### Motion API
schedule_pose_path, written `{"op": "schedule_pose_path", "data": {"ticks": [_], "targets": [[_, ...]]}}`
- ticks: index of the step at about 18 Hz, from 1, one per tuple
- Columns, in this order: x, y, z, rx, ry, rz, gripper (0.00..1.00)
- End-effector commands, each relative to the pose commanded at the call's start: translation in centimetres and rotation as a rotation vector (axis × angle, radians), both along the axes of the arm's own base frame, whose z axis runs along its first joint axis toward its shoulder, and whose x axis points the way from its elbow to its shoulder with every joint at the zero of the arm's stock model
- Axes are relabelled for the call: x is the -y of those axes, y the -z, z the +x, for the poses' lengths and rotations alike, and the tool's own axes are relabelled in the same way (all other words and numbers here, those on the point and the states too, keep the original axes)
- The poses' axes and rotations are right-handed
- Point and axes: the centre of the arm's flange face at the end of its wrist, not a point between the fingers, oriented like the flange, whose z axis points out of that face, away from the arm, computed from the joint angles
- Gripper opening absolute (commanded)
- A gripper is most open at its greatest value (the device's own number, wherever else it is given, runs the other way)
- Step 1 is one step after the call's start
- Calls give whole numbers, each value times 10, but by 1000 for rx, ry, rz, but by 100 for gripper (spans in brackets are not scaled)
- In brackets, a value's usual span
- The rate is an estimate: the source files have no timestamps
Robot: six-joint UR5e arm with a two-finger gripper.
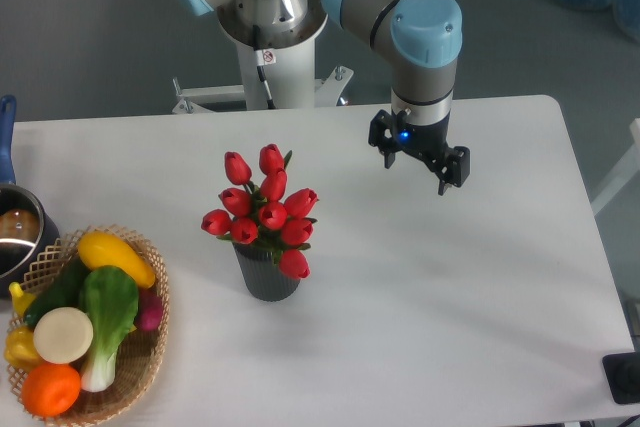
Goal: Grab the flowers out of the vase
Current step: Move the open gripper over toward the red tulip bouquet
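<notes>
Tulips standing in the vase at centre frame, not yet gripped.

The flowers (262, 209) are judged light, soft and easily crushed; a hold is best taken low on the bunched stems just above the mouth of the vase (267, 274), though little stem is seen there. The vase is probably light and may be lifted along. The gripper (421, 161), up and to the right, well apart, is seen spread wide and empty. A basket (150, 347) and pot (15, 232) are seen at the left edge.
</notes>
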Motion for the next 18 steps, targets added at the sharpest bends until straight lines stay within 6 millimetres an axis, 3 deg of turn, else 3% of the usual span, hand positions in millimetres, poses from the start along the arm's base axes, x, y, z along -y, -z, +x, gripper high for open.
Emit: {"op": "schedule_pose_path", "data": {"ticks": [8,13,18], "targets": [[2,4,6,9,4,-7,100],[22,10,43,4,11,10,100],[21,3,71,2,34,160,100]]}}
